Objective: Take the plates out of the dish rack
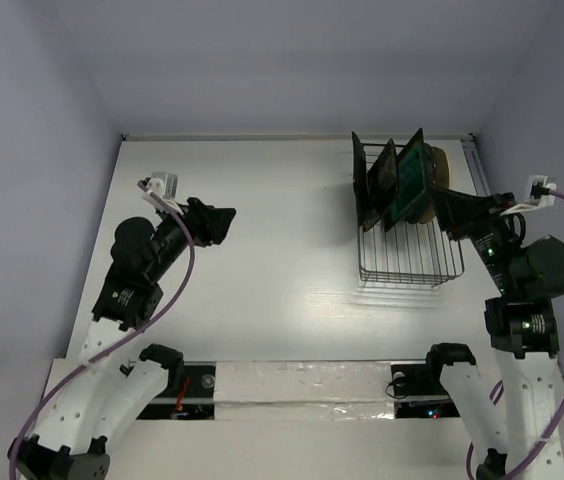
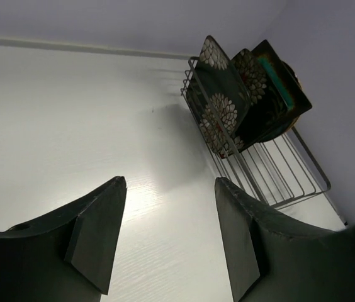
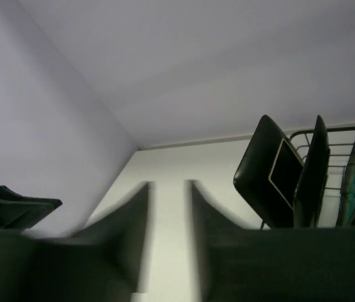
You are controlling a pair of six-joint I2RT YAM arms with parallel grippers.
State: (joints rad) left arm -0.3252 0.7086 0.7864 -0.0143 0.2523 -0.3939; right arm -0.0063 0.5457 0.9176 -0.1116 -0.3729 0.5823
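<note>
The dish rack point(image 1: 412, 255) stands at the right of the table, with the plates upright at its far end. From left to right these are two black flowered plates point(image 1: 367, 182), a teal square plate point(image 1: 414, 175) and a tan round plate point(image 1: 441, 165). The left wrist view shows the flowered plates point(image 2: 218, 104) and the teal plate point(image 2: 283, 85) in the rack point(image 2: 284, 173). My left gripper point(image 1: 220, 222) is open and empty, far left of the rack, as its wrist view point(image 2: 170, 184) confirms. My right gripper point(image 1: 449, 207) is open and empty beside the rack's right side, near the tan plate; its wrist view point(image 3: 169, 189) is blurred.
Lavender walls close in the white table point(image 1: 262, 260) on three sides. The near half of the rack holds no plates. A taped strip point(image 1: 302, 380) runs along the table's near edge between the arm bases.
</note>
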